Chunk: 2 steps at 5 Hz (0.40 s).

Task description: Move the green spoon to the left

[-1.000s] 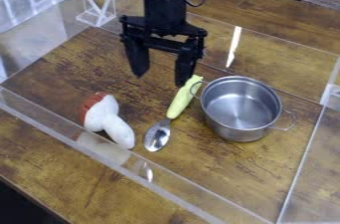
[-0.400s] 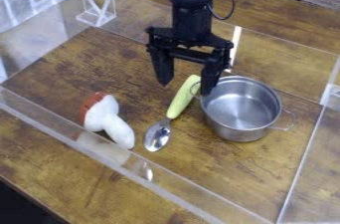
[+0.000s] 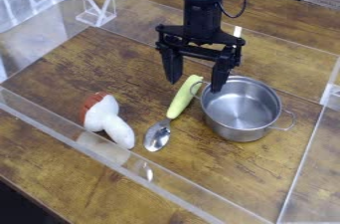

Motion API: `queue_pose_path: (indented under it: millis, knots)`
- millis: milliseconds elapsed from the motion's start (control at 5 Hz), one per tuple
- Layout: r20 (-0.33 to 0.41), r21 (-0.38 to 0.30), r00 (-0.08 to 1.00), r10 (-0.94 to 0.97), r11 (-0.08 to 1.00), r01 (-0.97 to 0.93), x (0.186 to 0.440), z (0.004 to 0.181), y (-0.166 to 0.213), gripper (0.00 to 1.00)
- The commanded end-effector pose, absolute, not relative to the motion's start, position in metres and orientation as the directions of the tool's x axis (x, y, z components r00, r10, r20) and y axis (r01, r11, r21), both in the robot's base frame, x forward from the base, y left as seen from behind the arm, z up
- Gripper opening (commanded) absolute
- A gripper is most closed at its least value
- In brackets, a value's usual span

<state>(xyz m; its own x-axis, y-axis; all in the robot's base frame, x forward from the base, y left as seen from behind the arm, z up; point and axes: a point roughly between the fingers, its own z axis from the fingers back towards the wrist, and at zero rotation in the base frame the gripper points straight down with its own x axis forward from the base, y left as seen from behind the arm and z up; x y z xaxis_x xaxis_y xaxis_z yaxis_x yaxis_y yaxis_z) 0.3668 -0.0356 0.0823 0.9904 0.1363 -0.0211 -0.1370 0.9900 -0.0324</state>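
The green spoon [image 3: 176, 107] lies on the wooden table, its yellow-green handle pointing up-right and its silver bowl [image 3: 158, 135] toward the front. My gripper [image 3: 196, 71] hangs open, pointing straight down just above the handle's upper end, one finger on either side of it. I see nothing between the fingers.
A steel pot [image 3: 242, 107] stands just right of the spoon, close to the gripper's right finger. A white toy with a red cap [image 3: 105, 118] lies to the left. Clear acrylic walls [image 3: 80, 138] ring the wooden table.
The gripper has travelled right from above the bare wood to over the spoon's handle, lowering slightly, and has stayed open. The spoon, pot and toy have not moved.
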Motion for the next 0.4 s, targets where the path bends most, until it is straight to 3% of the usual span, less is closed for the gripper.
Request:
queue_pose_path:
  millis: [0,200]
  knots:
    - [0.02,-0.033,0.994,0.104,0.994,-0.104,0.37,0.093,-0.032,1.0]
    - [0.012,-0.03,0.99,0.139,0.99,-0.139,0.372,0.074,-0.038,1.0]
